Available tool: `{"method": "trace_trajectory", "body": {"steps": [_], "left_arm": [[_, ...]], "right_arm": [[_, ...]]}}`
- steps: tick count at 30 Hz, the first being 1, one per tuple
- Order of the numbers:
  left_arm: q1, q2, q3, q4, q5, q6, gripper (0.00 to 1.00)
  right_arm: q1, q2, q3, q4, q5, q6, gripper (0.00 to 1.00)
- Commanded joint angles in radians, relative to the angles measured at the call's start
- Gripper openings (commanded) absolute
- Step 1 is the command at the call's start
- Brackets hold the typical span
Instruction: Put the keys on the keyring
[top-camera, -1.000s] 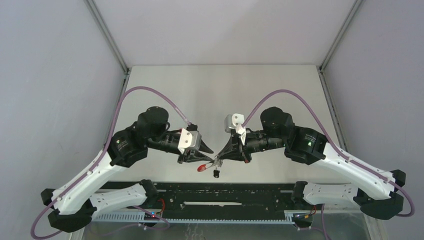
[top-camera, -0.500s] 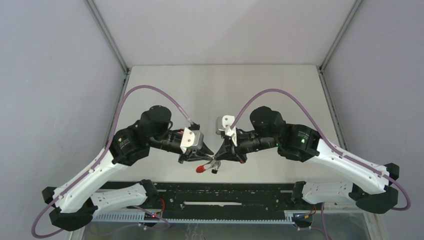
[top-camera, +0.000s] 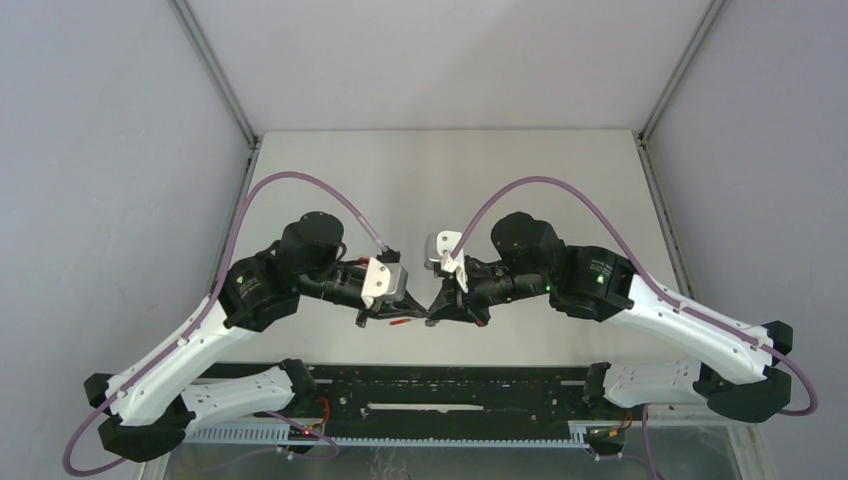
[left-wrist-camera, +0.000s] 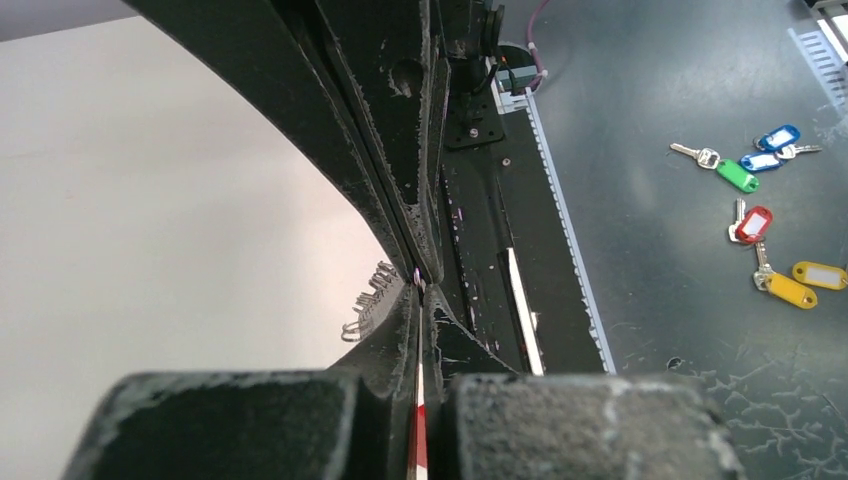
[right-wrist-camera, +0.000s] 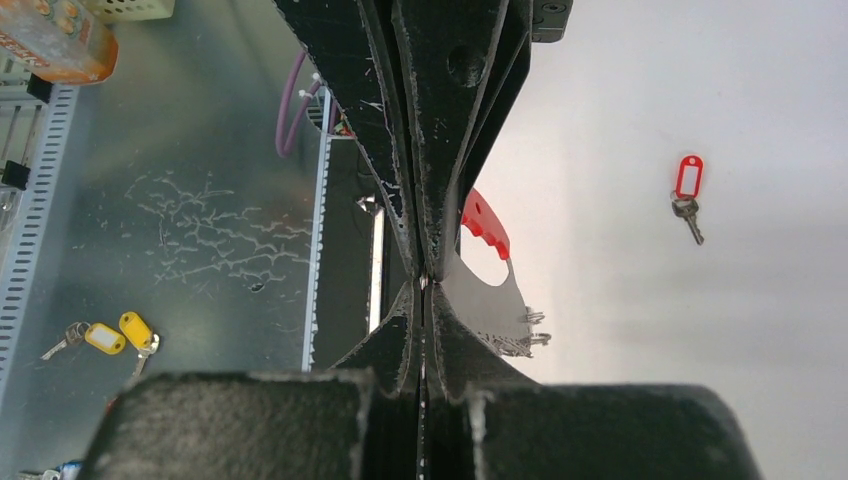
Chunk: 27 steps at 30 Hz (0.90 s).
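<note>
My two grippers meet tip to tip above the table's near edge. In the right wrist view the right gripper (right-wrist-camera: 424, 282) is shut on the keyring (right-wrist-camera: 487, 285), a silver-grey plate with a red arc (right-wrist-camera: 486, 226) and a row of small metal loops (right-wrist-camera: 527, 331). In the left wrist view the left gripper (left-wrist-camera: 420, 288) is shut on the keyring, seen edge-on, with the loops (left-wrist-camera: 368, 303) just left of its fingers. From above, the red arc (top-camera: 400, 322) shows under the left gripper (top-camera: 417, 316), facing the right gripper (top-camera: 435, 316). A red-tagged key (right-wrist-camera: 688, 192) lies on the table. The black-headed key is hidden.
Beyond the table's near edge run the black base rail (top-camera: 450, 385) and a slotted cable duct (left-wrist-camera: 565, 220). On the dark floor below lie several spare keys with blue, green, red and yellow tags (left-wrist-camera: 752, 222), and more yellow-tagged ones (right-wrist-camera: 120, 335). Grey walls close in both sides.
The left gripper has closed on the keyring. The right arm has slid left with the keyring. The red arc and black key no longer hang below the grippers.
</note>
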Motion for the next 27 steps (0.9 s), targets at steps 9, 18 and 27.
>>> {"method": "trace_trajectory", "body": {"steps": [9, 18, 27], "left_arm": [[-0.001, 0.005, 0.017, 0.05, -0.178, -0.072, 0.0], [0.061, -0.056, -0.042, 0.223, -0.052, -0.267, 0.0], [0.134, -0.111, -0.133, 0.51, 0.026, -0.512, 0.0]], "right_arm": [[-0.024, -0.089, -0.044, 0.207, -0.031, 0.091, 0.27], [-0.111, -0.202, -0.163, 0.356, -0.066, 0.214, 0.44], [-0.158, -0.367, -0.38, 0.63, -0.019, 0.377, 0.52]]}}
